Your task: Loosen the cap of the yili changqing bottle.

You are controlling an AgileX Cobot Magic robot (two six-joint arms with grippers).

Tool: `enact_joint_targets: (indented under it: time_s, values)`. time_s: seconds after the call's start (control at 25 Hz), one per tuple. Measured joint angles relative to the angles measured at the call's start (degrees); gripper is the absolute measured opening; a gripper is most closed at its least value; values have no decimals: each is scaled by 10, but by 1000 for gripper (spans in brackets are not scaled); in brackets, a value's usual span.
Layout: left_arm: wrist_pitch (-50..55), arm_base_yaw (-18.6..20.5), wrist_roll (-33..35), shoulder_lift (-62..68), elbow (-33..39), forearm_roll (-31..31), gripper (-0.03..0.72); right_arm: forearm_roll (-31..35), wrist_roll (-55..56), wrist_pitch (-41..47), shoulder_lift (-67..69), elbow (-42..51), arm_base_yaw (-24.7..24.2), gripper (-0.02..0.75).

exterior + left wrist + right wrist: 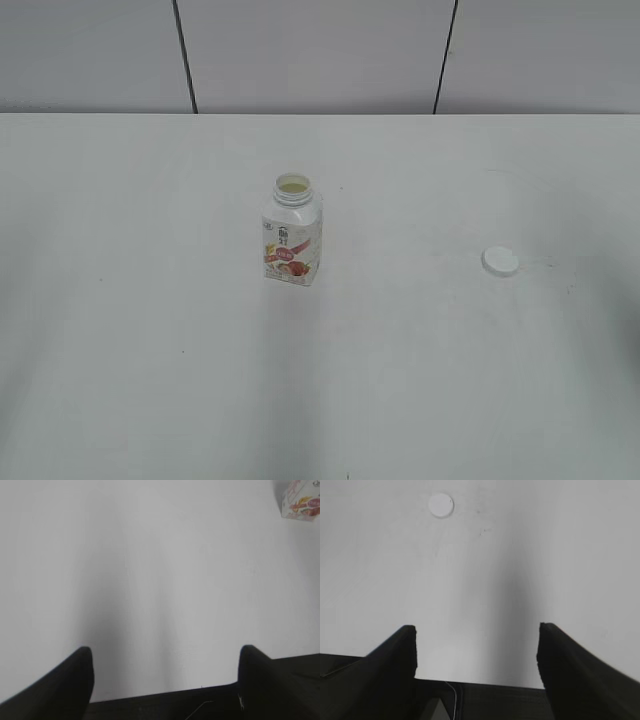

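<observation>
The yili changqing bottle (292,233) stands upright at the middle of the white table, its neck open with no cap on it. Its lower corner shows at the top right of the left wrist view (301,500). The white cap (500,261) lies flat on the table well to the right of the bottle, and shows at the top of the right wrist view (441,505). My left gripper (165,652) is open and empty, far from the bottle. My right gripper (477,627) is open and empty, well short of the cap. Neither gripper shows in the exterior view.
The white table (150,330) is bordered at the back by a grey panelled wall (320,50). Both wrist views show the table's dark front edge below the fingers (150,705).
</observation>
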Motion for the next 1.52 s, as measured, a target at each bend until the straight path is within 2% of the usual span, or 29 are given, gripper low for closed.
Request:
enact_joint_targets:
  time_s: [0.28,0.52,0.8,1.16,1.52]
  values:
    - [0,0,-9,-82,77,-2,544,1,0,-6,-76,107,0,588]
    - [-52,0,-12,-114,102,-6,544,2,4,-3,-136,170,0,588]
    - [-58,0,-14,-114,107,-6,544,2,8,-2,-220,219,0,588]
    - [-58,0,-14,-124,107,-6,544,2,12,-17,-311,236,0,588]
    - [-58,0,-14,-236,107,-6,507,1,13,-18,-412,236,0,588]
